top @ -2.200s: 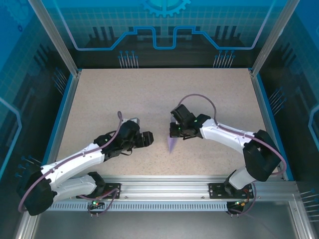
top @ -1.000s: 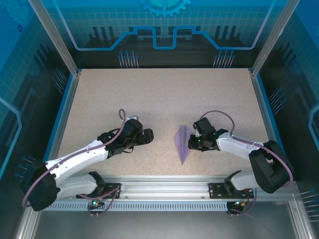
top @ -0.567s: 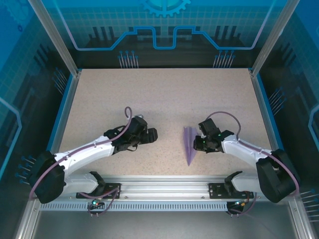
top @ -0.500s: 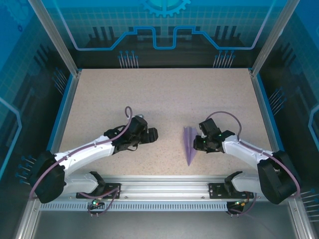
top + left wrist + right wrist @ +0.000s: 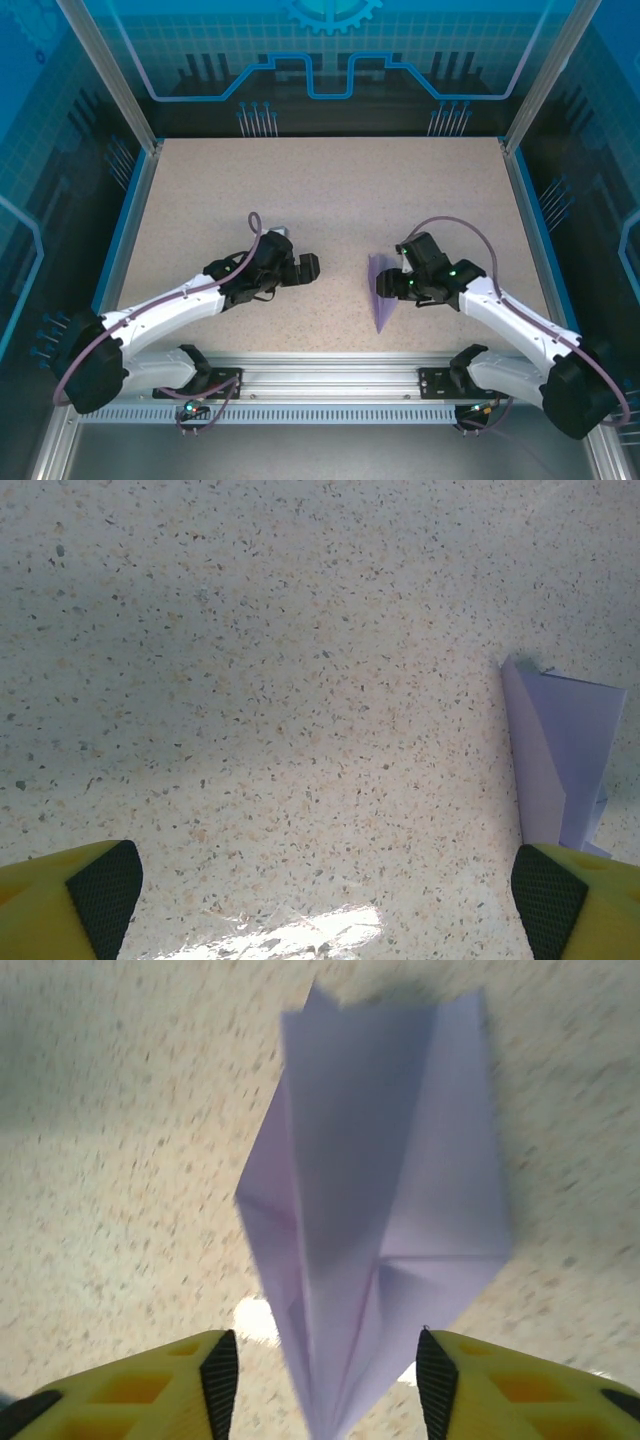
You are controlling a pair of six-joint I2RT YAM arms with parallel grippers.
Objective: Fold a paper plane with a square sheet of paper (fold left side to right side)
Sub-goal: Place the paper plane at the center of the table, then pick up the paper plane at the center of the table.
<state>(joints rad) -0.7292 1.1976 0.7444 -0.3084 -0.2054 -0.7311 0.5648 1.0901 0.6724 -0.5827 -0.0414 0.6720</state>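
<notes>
The square sheet of paper is folded into a narrow lavender paper plane that lies on the speckled table, nose toward the near edge. My right gripper hovers over it. In the right wrist view the paper plane runs between my right gripper's fingers, which stand apart with gaps on both sides of the paper. My left gripper hovers to the left of the plane, apart from it. My left gripper is wide open over bare table, the paper plane at its right.
The speckled tabletop is bounded by blue side rims and glass walls. An aluminium rail with both arm bases runs along the near edge.
My right gripper moved the paper plane to the right and opened, letting it go. My left gripper shifted slightly right and opened wider.
</notes>
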